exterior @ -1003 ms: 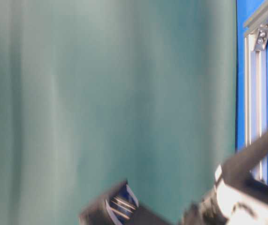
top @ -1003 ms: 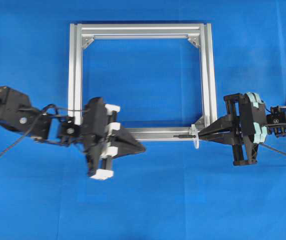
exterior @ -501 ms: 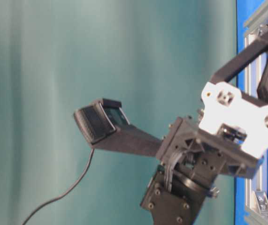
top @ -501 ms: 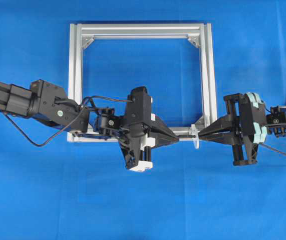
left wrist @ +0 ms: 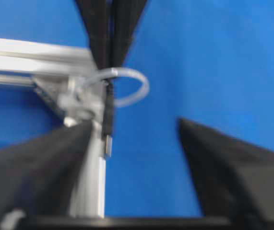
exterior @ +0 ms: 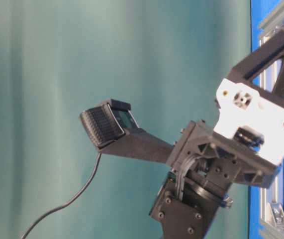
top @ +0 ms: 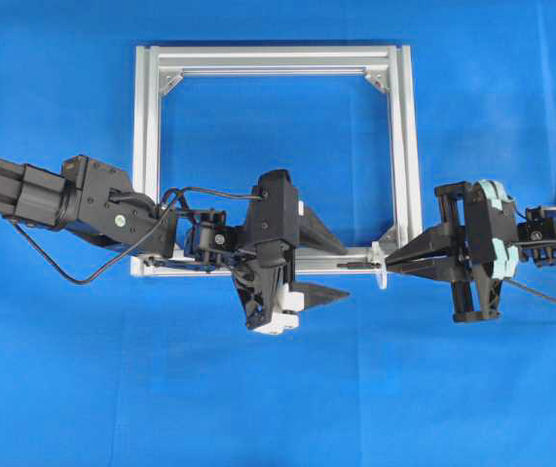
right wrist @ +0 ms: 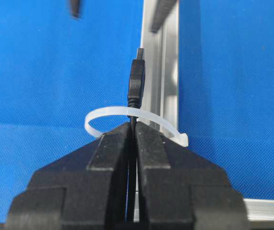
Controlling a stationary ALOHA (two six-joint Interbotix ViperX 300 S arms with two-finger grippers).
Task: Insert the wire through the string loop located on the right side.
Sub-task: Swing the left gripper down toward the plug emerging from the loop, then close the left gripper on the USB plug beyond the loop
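The wire [right wrist: 137, 81] already poked through the loop [right wrist: 127, 115] at the frame's [top: 399, 146] near right corner, its plug lying along the near bar; the right gripper [right wrist: 133, 129] pinched the wire just behind the loop; the left gripper [top: 334, 269] stood wide about the plug; it had best close squarely on the plug, then draw it along the bar.

The left gripper [top: 334, 266] is reaching across the middle with its fingers spread wide apart. The right gripper [top: 391, 263] is pinching its fingers tightly together, pointing left.
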